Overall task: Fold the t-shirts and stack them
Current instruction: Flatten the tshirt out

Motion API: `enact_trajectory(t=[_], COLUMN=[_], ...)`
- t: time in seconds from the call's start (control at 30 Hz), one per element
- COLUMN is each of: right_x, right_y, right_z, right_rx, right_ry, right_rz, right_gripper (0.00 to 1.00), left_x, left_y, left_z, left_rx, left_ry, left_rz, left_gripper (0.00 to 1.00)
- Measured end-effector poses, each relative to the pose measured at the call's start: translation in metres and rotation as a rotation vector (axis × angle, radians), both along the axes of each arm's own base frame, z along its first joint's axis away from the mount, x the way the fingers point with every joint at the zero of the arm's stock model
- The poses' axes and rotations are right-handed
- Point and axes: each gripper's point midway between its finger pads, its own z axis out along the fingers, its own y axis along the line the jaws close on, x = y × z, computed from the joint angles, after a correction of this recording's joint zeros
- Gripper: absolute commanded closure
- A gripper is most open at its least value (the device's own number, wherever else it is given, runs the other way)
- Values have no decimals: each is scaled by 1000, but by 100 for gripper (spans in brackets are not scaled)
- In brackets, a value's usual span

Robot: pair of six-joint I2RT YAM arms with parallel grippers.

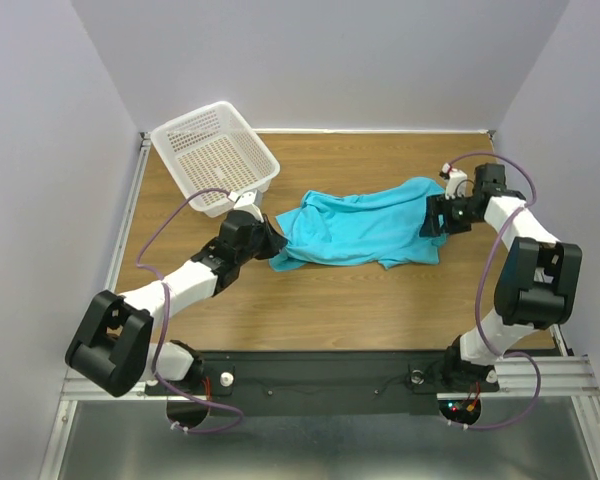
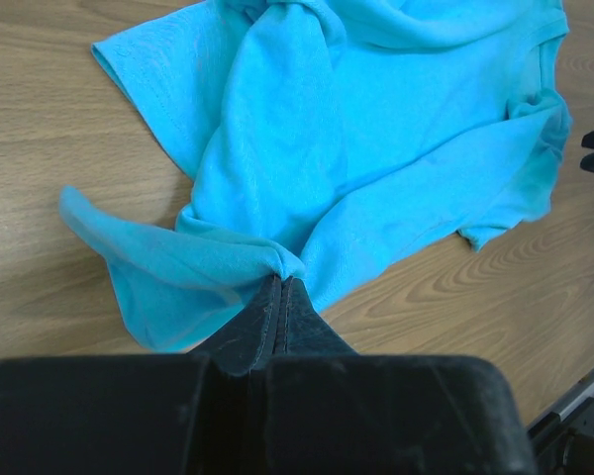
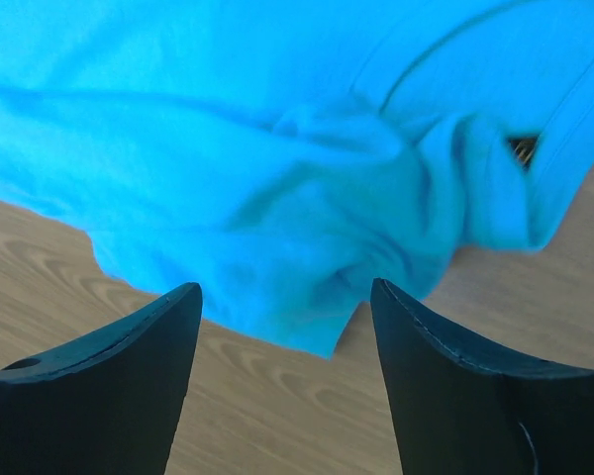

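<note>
A crumpled turquoise t-shirt (image 1: 365, 225) lies across the middle of the wooden table. My left gripper (image 1: 270, 240) is at its left end, shut on a pinch of the shirt's edge (image 2: 267, 259); the cloth bunches up at the tips of the closed jaws (image 2: 280, 282). At the shirt's right end my right gripper (image 1: 432, 218) stands open just above the table. In the right wrist view the t-shirt (image 3: 277, 178) lies just beyond the fingertips, a fold of it reaching toward the gap of the right gripper (image 3: 287, 289) with nothing pinched.
A white perforated plastic basket (image 1: 215, 155) stands tilted at the back left of the table (image 1: 330, 300), just behind the left arm. Grey walls close in on three sides. A metal rail runs along the near edge.
</note>
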Motion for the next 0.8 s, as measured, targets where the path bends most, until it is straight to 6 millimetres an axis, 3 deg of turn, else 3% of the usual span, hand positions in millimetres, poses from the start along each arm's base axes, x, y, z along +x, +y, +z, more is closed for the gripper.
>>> enact_trajectory(t=[0.27,0.53,0.67,0.7,0.8], right_x=[-54,-64,-58,-58,-59], right_y=[-8,-5,-3,-3,-3], right_z=[-33,-58,-60,-60,-59], right_rx=[-87,-65,-45,-44,-47], right_ry=[130,220,221,221,214], right_rz=[13,36,40,40,42], right_gripper=[29,42,65,77,95], left_x=[0,-1,-1,-1,-1], left_y=[0,-1,-1,-1,-1], left_z=[3,3,3,4,7], left_rx=[-4,-7,-11,-12,-18], left_ry=[-7,-5,-4,-4,-11], left_rz=[0,-3,-3,-3,-2], left_gripper=[100,100,100,100,100])
